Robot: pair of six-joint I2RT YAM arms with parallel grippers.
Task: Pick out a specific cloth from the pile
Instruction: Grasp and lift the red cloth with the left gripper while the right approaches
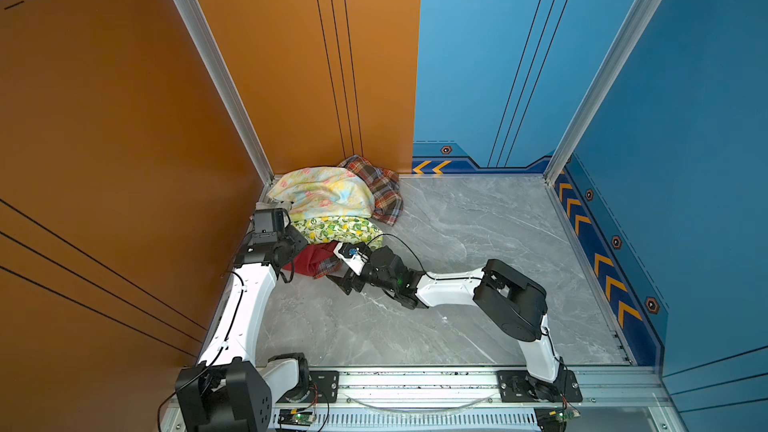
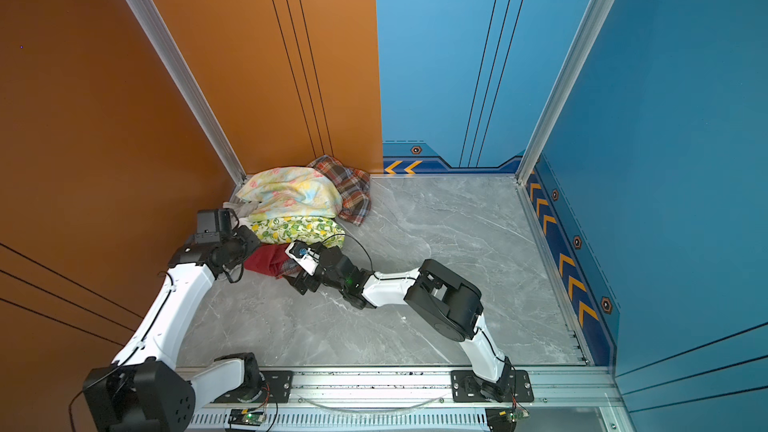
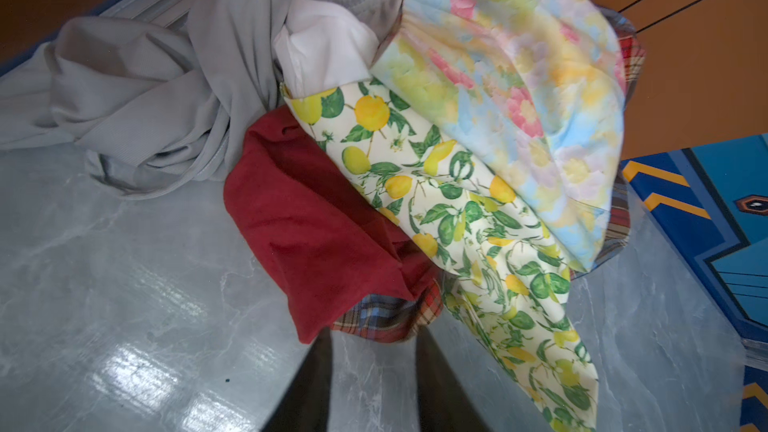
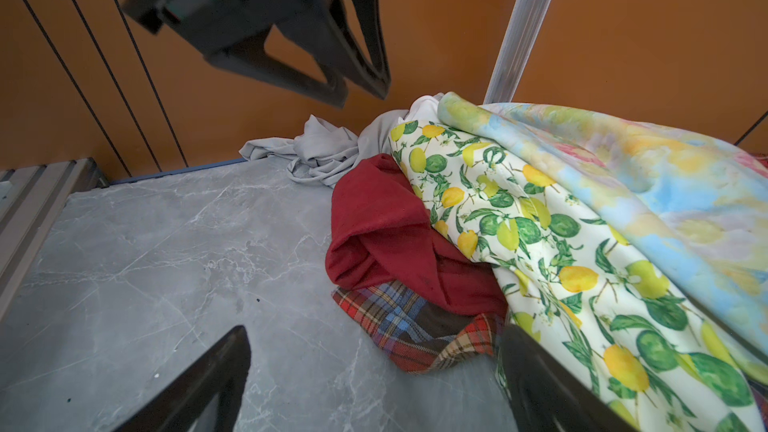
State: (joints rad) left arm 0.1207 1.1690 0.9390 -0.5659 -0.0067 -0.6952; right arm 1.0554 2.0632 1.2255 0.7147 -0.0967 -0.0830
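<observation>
The cloth, plain dark red, lies crumpled at the near edge of the pile, half under the lemon-print cloth and on top of a plaid corner. It also shows in both top views and in the right wrist view. My left gripper is open, with bare floor between its fingers and its tips just short of the red and plaid edge. My right gripper is wide open low over the floor. The plaid corner lies just ahead of it, and both fingers are clear of the lemon-print cloth.
The pile sits in the back left corner against the orange wall and an aluminium post. A pastel floral cloth tops it, and grey cloth trails toward the wall. Marble floor stretches right to the blue wall.
</observation>
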